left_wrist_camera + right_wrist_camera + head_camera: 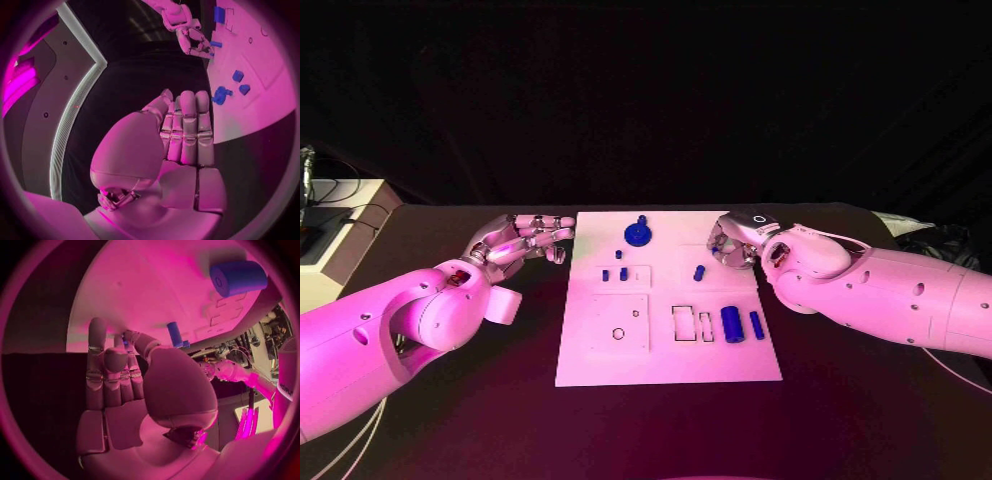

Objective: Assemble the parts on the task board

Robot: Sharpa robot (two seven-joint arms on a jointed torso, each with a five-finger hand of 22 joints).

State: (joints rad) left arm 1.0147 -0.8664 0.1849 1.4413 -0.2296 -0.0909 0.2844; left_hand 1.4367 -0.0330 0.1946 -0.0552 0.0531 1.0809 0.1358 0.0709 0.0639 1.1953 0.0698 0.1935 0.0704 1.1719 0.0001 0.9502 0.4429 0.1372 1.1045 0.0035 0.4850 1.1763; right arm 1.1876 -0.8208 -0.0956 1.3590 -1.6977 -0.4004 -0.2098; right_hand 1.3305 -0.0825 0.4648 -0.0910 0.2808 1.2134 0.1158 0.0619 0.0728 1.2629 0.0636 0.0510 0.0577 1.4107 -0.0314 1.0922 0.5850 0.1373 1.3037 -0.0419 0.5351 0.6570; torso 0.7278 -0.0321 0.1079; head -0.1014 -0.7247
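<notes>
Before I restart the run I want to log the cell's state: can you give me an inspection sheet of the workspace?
Surface: black table, bearing the white task board in its middle.
Job's things: blue parts lie on the board: a round part with a stem at the far edge, a thick cylinder and a thin pin toward the right side, small pieces mid-board.
Clutter: nothing seen.
Hands: left hand beside the board's left edge, fingers extended, holding nothing; right hand at the board's far right corner, whether it holds anything cannot be told.
Cables: white cables run under the left arm.
Surroundings: dark backdrop; pale furniture left of the table.
</notes>
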